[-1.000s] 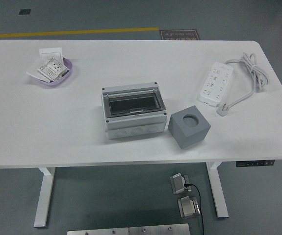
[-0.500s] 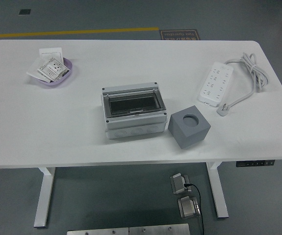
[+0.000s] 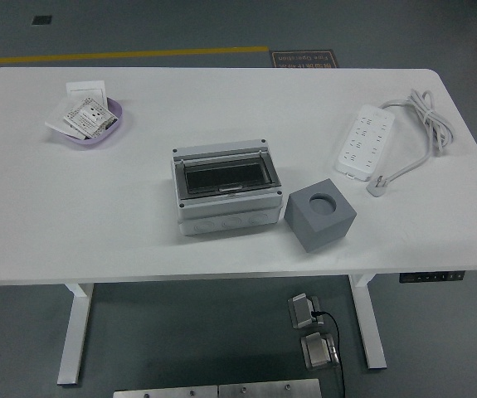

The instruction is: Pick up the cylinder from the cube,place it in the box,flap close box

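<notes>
White table [image 3: 97,207] had a purple dish [image 3: 97,133] of paper packets at far left, and a white power strip [image 3: 365,142] with coiled cord [image 3: 425,124] at far right

The middle of the white table [image 3: 221,99] was occupied by the grey box [image 3: 226,192], lid down, with the grey cube [image 3: 319,214] just beside its right side; only a narrow gap was left between them. The far right was obstructed by a power strip [image 3: 366,141] and its coiled cable [image 3: 427,124], the far left by a purple dish [image 3: 95,124]. Bare surface was left along the near edge and the left front.
</notes>
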Controlling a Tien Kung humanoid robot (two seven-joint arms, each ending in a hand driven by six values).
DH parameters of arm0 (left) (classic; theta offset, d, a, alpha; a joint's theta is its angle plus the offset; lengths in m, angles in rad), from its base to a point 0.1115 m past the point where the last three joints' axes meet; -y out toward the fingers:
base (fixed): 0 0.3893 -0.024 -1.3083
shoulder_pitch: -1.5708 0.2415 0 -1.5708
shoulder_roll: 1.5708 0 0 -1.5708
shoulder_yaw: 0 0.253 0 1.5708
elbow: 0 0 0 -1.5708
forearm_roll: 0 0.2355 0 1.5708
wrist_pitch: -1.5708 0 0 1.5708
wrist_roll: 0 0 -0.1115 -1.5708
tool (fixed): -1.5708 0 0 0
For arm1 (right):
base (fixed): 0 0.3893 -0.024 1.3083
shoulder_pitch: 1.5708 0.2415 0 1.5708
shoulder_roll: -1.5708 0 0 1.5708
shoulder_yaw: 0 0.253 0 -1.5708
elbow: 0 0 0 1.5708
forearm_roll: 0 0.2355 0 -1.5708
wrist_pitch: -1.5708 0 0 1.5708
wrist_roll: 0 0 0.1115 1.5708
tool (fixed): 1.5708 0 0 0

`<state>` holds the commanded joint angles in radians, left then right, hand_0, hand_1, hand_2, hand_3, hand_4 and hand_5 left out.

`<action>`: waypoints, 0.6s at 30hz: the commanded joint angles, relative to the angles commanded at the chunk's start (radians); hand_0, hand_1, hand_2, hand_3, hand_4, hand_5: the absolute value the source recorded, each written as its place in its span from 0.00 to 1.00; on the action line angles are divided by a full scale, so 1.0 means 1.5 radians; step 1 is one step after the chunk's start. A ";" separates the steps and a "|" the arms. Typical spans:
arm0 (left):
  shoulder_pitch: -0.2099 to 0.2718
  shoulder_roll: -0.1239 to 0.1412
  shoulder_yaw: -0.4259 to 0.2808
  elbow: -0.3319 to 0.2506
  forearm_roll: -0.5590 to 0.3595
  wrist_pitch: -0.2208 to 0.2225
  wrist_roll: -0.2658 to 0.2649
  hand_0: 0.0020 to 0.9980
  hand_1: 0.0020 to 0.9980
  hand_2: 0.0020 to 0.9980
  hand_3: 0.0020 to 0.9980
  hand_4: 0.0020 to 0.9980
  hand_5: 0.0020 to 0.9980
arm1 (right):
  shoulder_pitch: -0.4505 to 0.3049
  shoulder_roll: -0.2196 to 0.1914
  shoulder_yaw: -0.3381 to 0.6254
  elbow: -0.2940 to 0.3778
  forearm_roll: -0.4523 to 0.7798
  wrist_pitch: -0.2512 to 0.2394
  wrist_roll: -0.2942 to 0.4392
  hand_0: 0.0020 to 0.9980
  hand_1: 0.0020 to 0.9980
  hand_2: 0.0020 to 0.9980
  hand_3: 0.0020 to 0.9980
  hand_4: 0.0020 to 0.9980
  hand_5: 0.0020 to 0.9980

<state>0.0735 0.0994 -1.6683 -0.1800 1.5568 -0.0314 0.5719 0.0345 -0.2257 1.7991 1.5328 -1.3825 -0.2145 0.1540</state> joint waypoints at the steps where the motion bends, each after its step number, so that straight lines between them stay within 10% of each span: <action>1: 0.002 -0.001 0.000 0.000 -0.001 0.001 0.000 0.71 0.71 0.63 0.72 0.78 0.57 | -0.001 0.002 0.002 0.000 0.000 0.000 0.000 0.69 0.60 0.62 0.63 0.82 0.46; 18: 0.010 -0.009 0.008 0.000 -0.023 0.005 -0.002 0.71 0.71 0.63 0.72 0.78 0.57 | -0.006 0.011 0.002 -0.013 -0.006 0.005 -0.006 0.69 0.61 0.63 0.64 0.82 0.45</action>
<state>0.0893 0.0852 -1.6563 -0.1800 1.5230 -0.0232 0.5682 0.0254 -0.2089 1.8029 1.5128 -1.3910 -0.2072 0.1453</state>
